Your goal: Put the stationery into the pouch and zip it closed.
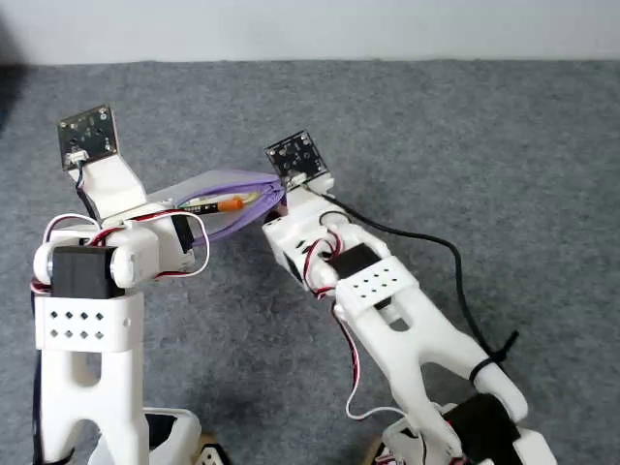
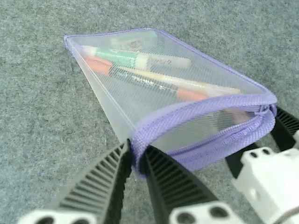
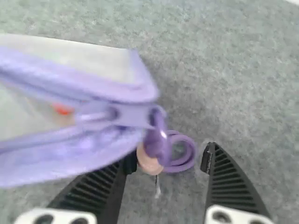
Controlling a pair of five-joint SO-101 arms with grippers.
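Already: pens (image 2: 140, 60) inside pouch (image 2: 140, 100), not yet zipped. My left claw (image 2: 134, 151) clamps its corner; my right claw (image 3: 169, 156), apart, straddles the zipper pull (image 3: 190, 148).

Site: I read a robotics test bench | Evidence: grey carpet-like mat (image 1: 504, 126), pale wall (image 1: 339, 29), white left arm (image 1: 87, 291) and right arm (image 1: 407, 320) with bare wiring
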